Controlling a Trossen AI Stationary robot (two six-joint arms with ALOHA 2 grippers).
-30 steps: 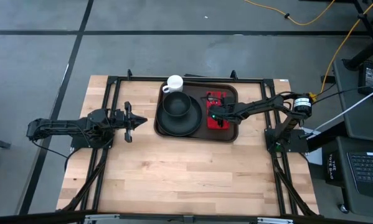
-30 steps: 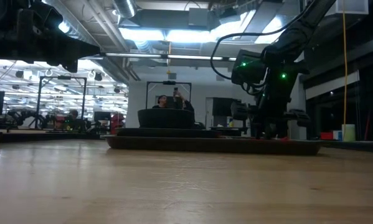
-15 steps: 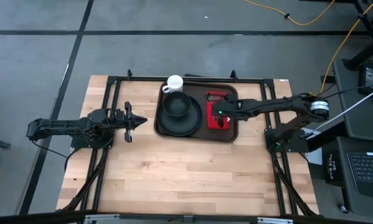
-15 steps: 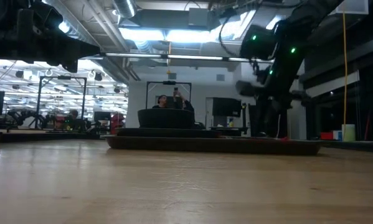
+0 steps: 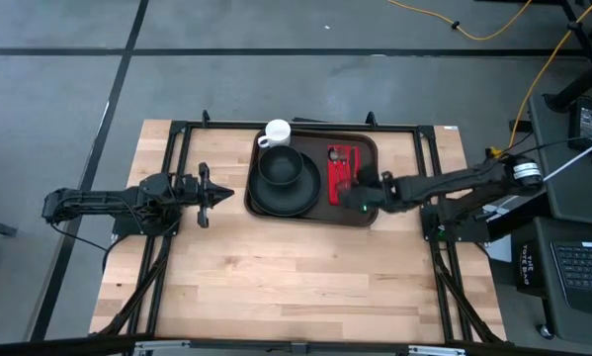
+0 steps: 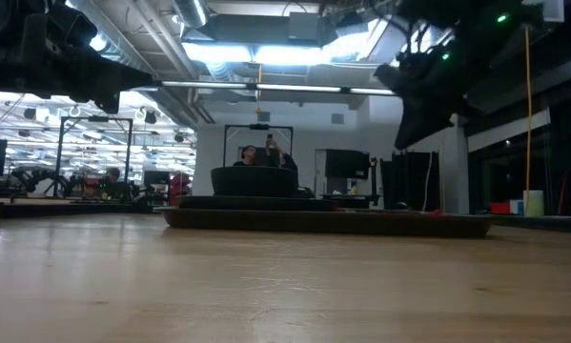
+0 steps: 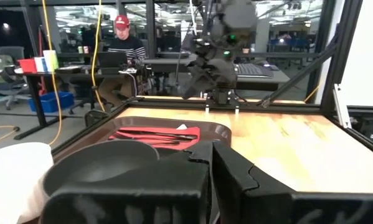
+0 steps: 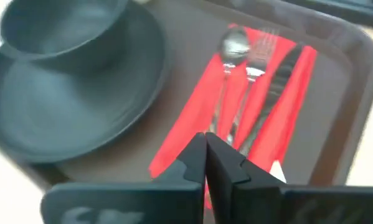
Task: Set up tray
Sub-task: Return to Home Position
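The dark brown tray (image 5: 320, 214) lies at the table's far middle. On it a black bowl (image 5: 279, 166) sits on a round black plate (image 5: 266, 201), with a red napkin (image 5: 343, 163) bearing a spoon, fork and knife (image 8: 248, 74) to the right. A white cup (image 5: 277, 132) stands at the tray's far left corner. My right gripper (image 5: 351, 193) hangs shut above the napkin's near end, touching nothing; the low view shows it well above the tray (image 6: 409, 133). My left gripper (image 5: 222, 193) waits shut, level, left of the tray.
A black metal frame (image 5: 187, 127) runs along the table's far, left and right sides. Bare wooden tabletop (image 5: 296, 287) spreads in front of the tray. Beyond the table a person (image 7: 125, 43) sits at a desk.
My right gripper has risen from the napkin and drawn back toward the table's near right, rolling as it went. Its fingers, apart over the napkin before, are together now. The napkin and cutlery stay on the tray.
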